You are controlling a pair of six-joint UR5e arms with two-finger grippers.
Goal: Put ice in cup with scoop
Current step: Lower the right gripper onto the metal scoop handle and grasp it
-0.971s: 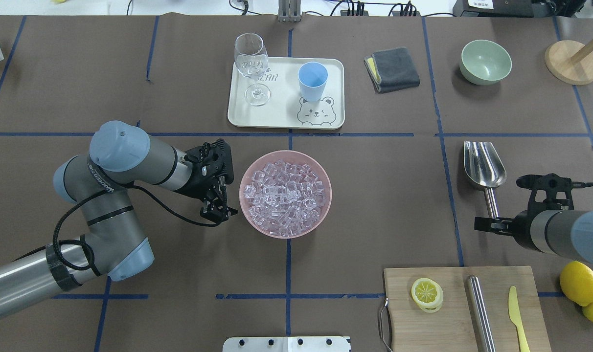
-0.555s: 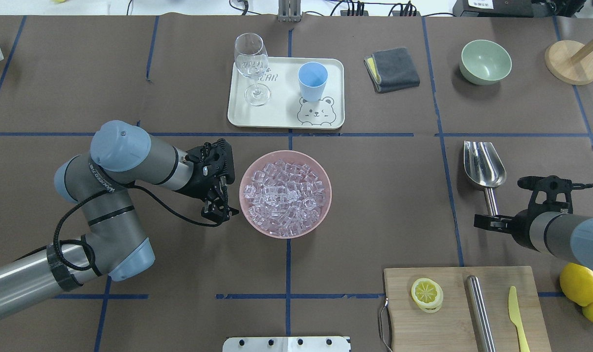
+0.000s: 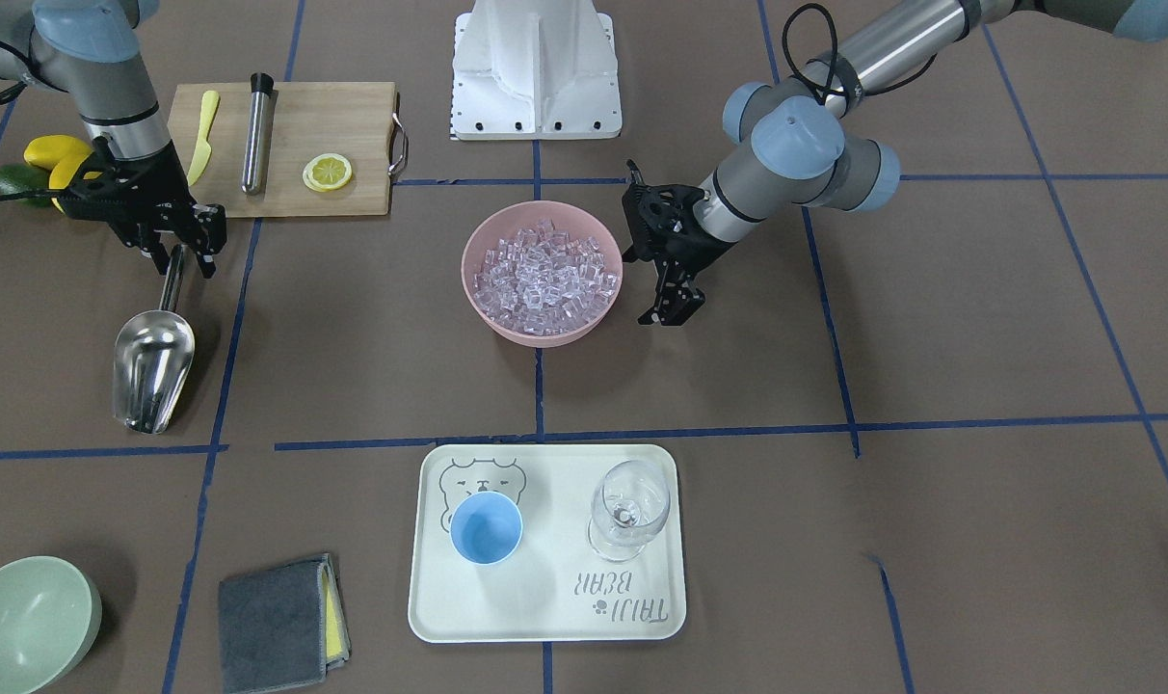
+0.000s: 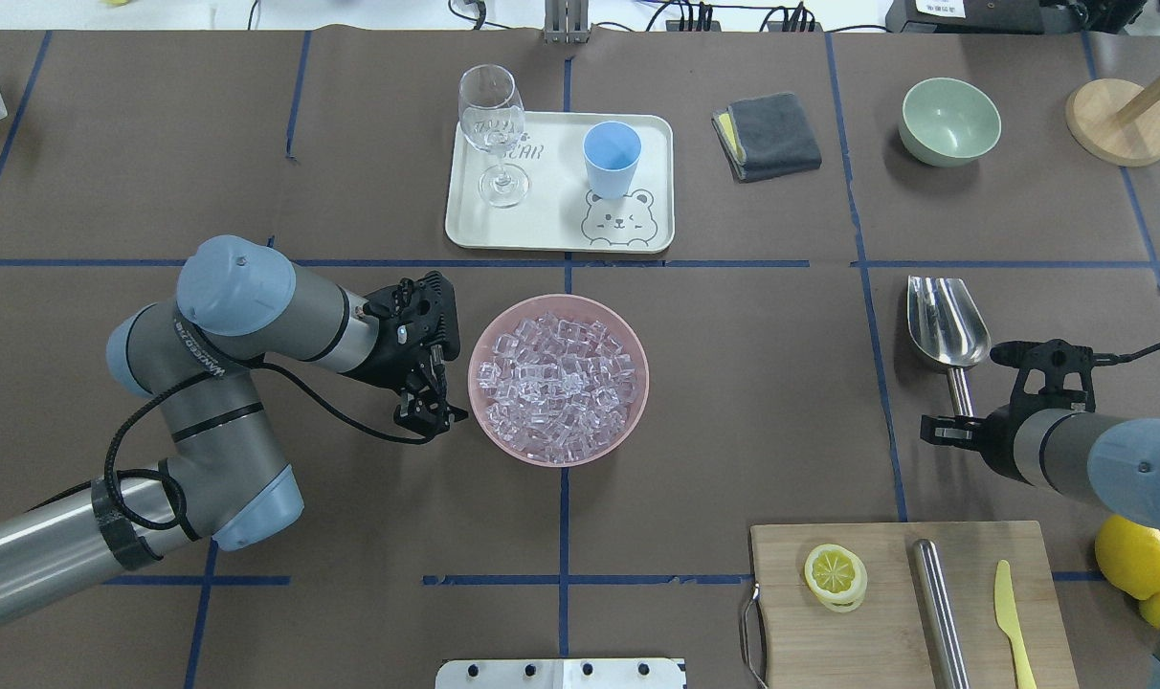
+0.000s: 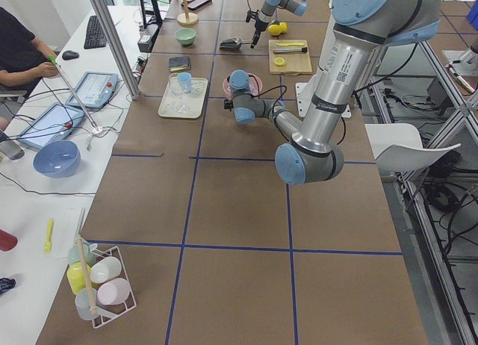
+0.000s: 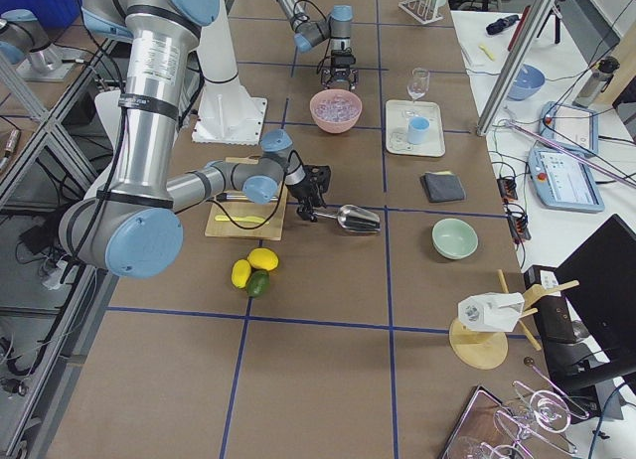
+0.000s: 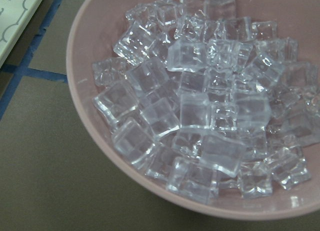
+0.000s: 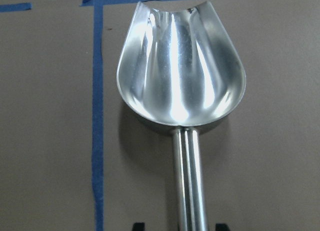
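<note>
The steel scoop (image 4: 946, 325) lies flat on the table at the right, trough away from the robot, empty; the right wrist view shows it closely (image 8: 180, 76). My right gripper (image 4: 958, 428) is open, its fingertips (image 8: 137, 226) on either side of the handle's end with gaps. The ice (image 4: 556, 378) fills a pink bowl (image 4: 643, 356) at the table's centre and also fills the left wrist view (image 7: 200, 116). My left gripper (image 4: 432, 418) is open and empty, just beside the bowl's left rim. The light-blue cup (image 4: 612, 153) stands upright and empty on a cream tray (image 4: 657, 230).
A wine glass (image 4: 492, 124) stands on the tray left of the cup. A cutting board (image 4: 791, 612) with a lemon slice, a steel cylinder (image 4: 939, 612) and a yellow knife lies behind the right gripper. A grey cloth (image 4: 767, 134) and a green bowl (image 4: 950, 120) are on the far side of the table, and lemons (image 4: 1130, 553) are further right.
My right gripper has shifted slightly left and forward along the scoop's handle. The left arm, bowl and scoop have not visibly moved.
</note>
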